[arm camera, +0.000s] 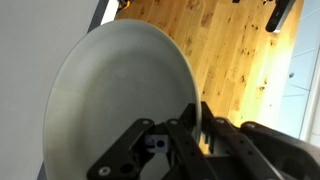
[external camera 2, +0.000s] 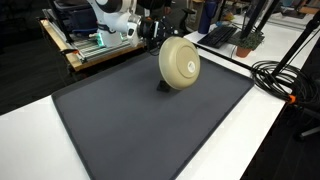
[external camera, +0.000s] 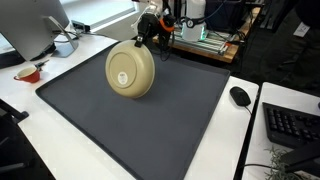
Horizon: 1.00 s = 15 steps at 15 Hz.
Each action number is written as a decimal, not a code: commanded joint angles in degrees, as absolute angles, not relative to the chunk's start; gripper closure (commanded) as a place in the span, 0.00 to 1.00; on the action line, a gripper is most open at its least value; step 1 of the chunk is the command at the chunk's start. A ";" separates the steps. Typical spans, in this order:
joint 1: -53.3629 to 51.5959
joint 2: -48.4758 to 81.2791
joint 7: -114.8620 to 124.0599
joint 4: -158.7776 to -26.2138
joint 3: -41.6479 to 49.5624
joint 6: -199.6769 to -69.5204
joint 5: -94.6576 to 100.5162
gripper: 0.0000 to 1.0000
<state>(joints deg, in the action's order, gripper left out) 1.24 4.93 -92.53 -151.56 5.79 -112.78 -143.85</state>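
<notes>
Right, my gripper [arm camera: 190, 118] is clamped on the rim of a cream-coloured round bowl [arm camera: 110, 100]. In the wrist view the black fingers [arm camera: 176, 135] are drawn close together, with only the thin edge of the bowl between them, one finger on each face of the wall. The bowl fills most of that view, and past it I see a light wooden floor [arm camera: 235, 50].

In both exterior views the gripper [external camera: 150, 33] [external camera 2: 155, 30] grips the bowl [external camera: 131, 70] [external camera 2: 180, 62] at its upper edge. The bowl is tipped up on its side, so one round face, marked with a ring, is turned toward each camera. It sits over the far part of a dark grey rectangular mat [external camera: 150, 125] [external camera 2: 130, 125], and its shadow falls just under it. I cannot tell whether its lower edge rests on the mat or hangs just above it.

The mat lies on a white table [external camera: 70, 150] [external camera 2: 40, 140]. In an exterior view a black computer mouse [external camera: 240, 96] lies just off the mat's edge, with a black keyboard [external camera: 292, 125] beyond it and a small red cup [external camera: 30, 72] near the opposite side. In an exterior view black cables [external camera 2: 280, 75] run across the table, well apart from the bowl.
</notes>
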 commanded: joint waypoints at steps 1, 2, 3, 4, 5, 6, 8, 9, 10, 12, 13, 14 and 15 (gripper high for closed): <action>2.06 8.58 -95.14 -150.47 5.67 -106.04 -143.67 0.98; 2.08 9.59 -96.36 -150.25 5.80 -103.84 -143.31 0.98; 2.01 10.68 -99.04 -150.06 5.92 -101.05 -143.69 0.98; 1.91 11.59 -100.43 -149.87 5.98 -99.21 -143.40 0.98; 1.65 12.95 -101.85 -149.24 6.05 -99.04 -143.00 0.98; 1.51 13.96 -102.27 -148.90 6.08 -99.08 -142.75 0.98; 1.31 16.18 -101.30 -148.18 6.14 -100.19 -141.87 0.98; 1.23 17.60 -101.46 -147.74 6.10 -99.43 -141.79 0.98; 1.12 18.60 -101.81 -147.36 6.06 -98.82 -142.08 0.98; 0.93 17.51 -100.82 -148.54 6.18 -100.30 -142.78 0.98; 0.84 18.31 -100.83 -148.23 6.20 -100.24 -142.79 0.92; 0.81 18.67 -100.83 -148.21 6.22 -100.25 -142.79 0.98; 0.92 18.49 -102.86 -148.56 6.33 -98.86 -144.02 0.98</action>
<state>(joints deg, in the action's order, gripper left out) 1.04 18.78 -100.91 -148.29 5.94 -100.44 -142.86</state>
